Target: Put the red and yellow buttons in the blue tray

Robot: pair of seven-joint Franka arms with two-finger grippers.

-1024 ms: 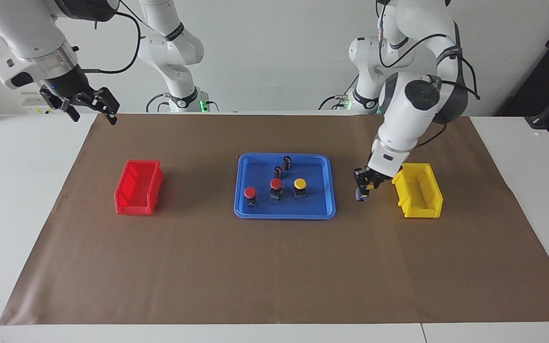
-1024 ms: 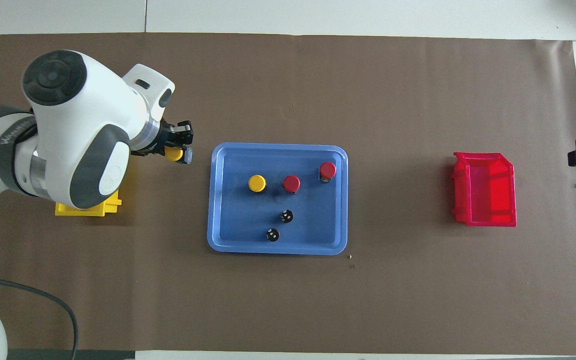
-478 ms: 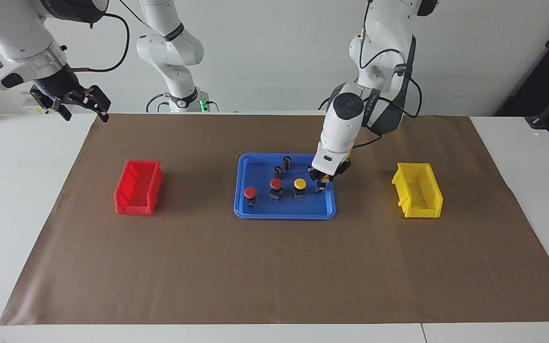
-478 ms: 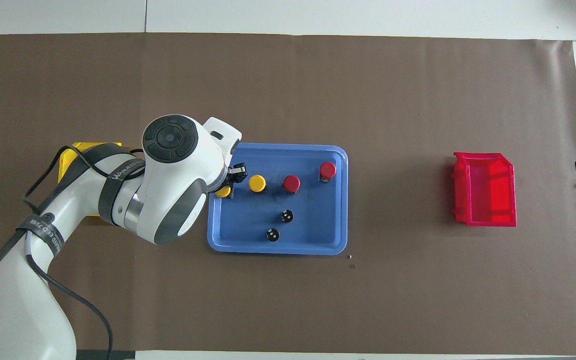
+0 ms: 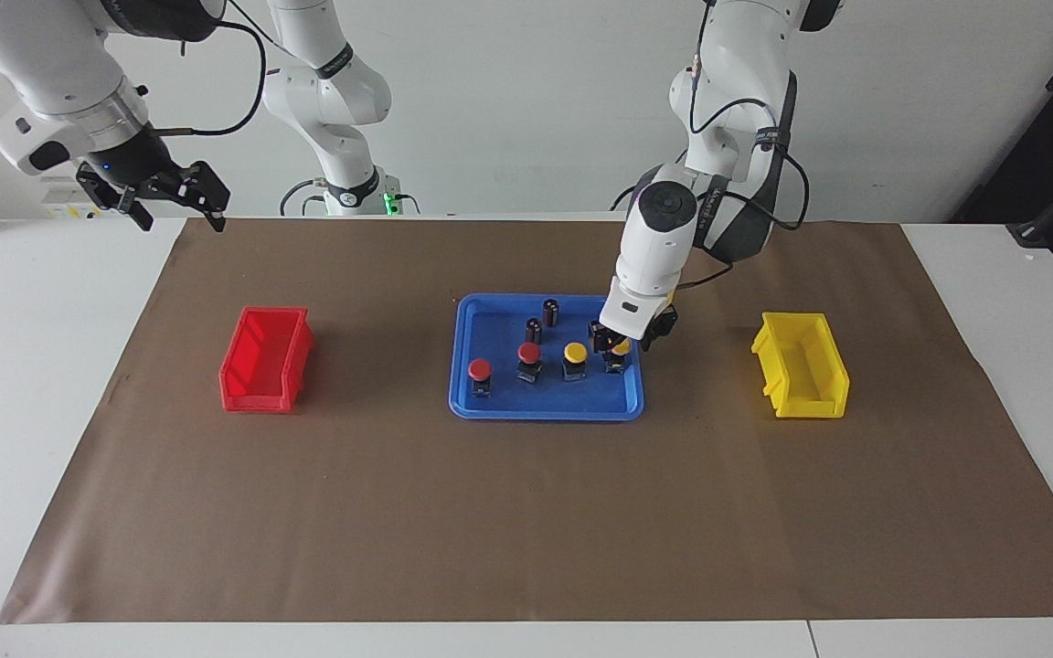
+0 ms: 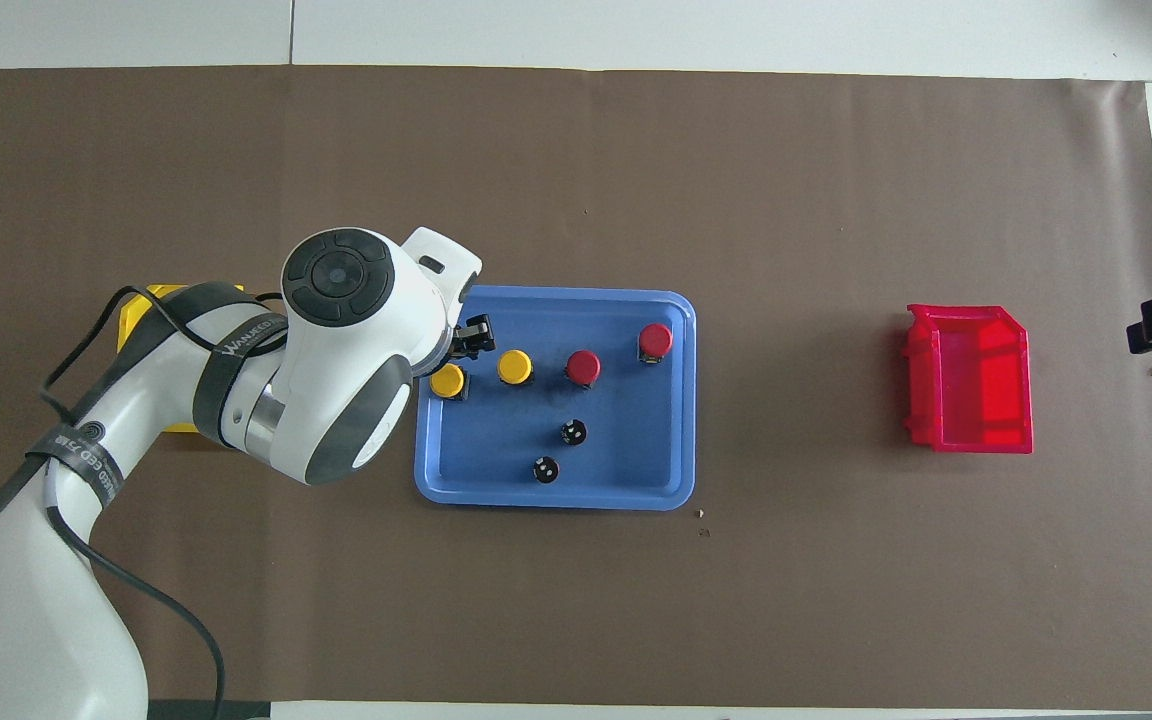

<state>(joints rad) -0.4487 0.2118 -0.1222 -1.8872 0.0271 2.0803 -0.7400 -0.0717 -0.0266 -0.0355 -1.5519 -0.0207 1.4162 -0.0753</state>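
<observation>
— Overhead view, sweeping across: we have the yellow bin point(image 5: 805, 409) off the blue tray point(image 6: 636, 480) toward the left arm's end. Then comes the left end effector point(image 5: 619, 345), low over that end of the tray.

— Its fingers look parted to us. The yellow button point(image 6: 448, 381) stands upright in the tray beneath them, just inside the rim. We cannot tell whether a finger touches it.

— That is our worry. If the arm rises off-line, a finger could catch the cap and tip the button, or push it into the second yellow button point(image 6: 514, 367) beside it.

— Farther along the tray stand the two red buttons point(image 6: 583, 367), with two dark cylinders point(image 6: 573, 432) nearer the robots. The red bin point(image 6: 921, 380) sits well apart.

— Last, the right end effector point(image 5: 177, 212) waits spread and empty, far from the tray, over the tabletop.
</observation>
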